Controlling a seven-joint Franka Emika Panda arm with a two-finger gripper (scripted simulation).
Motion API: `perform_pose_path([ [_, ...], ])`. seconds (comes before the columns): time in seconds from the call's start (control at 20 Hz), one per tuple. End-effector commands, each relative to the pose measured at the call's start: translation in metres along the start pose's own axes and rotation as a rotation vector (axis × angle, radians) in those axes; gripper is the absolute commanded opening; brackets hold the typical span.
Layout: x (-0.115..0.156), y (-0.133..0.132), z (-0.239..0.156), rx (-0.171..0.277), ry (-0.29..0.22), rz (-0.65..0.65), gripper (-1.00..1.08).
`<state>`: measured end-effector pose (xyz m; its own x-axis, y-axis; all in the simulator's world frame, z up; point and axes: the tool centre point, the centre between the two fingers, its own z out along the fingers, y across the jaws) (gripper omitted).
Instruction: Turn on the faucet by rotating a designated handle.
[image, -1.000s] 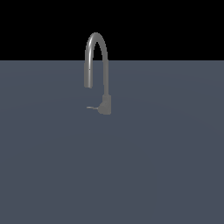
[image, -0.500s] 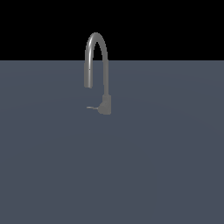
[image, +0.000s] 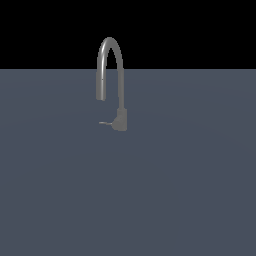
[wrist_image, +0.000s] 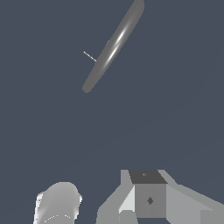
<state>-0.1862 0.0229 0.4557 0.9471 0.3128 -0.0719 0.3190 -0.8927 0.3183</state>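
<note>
Faucet (image: 110, 75) stands upright on the flat grey-blue floor (image: 190, 190), upper middle of the exterior view, base a bit below the dark horizon line. Slim grey metal, tall arched spout that rises from the base, curves over and comes back down toward the exterior view's left, open end hanging above the handle side. Short blocky base (image: 120, 120) at the foot of the riser.

Handle (image: 105, 123): thin short rod sticking out sideways from the base toward the exterior view's left, roughly level, much shorter than the spout. Nothing touching it.

Wrist view looks down from above: faucet (wrist_image: 114, 43) shows as a slanted glossy grey tube with a bright highlight along it, handle (wrist_image: 89, 56) a small pale pin poking out of its side near the middle. Well apart from the gripper parts at the frame edge.

Gripper (wrist_image: 149, 199): only part of the grey blocky body and angled side pieces show at the edge of the wrist view, with a small diamond mark on the centre face. Fingertips not visible, so can't tell if spread or pressed together. Holds nothing that I can see. A pale rounded cylinder of the arm (wrist_image: 57, 205) sits beside it. Gripper doesn't appear in the exterior view.

No brands, labels or readable writing anywhere.
</note>
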Motion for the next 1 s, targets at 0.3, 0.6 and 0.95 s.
perform_pose_path([
  [0.3,0.052,-0.022,0.028,-0.233,-0.020,-0.250,-1.00],
  [0.6,0.080,-0.037,0.049,-0.374,-0.031,-0.400,-1.00],
  [0.95,0.106,-0.054,0.073,-0.519,-0.042,-0.554,-1.00],
])
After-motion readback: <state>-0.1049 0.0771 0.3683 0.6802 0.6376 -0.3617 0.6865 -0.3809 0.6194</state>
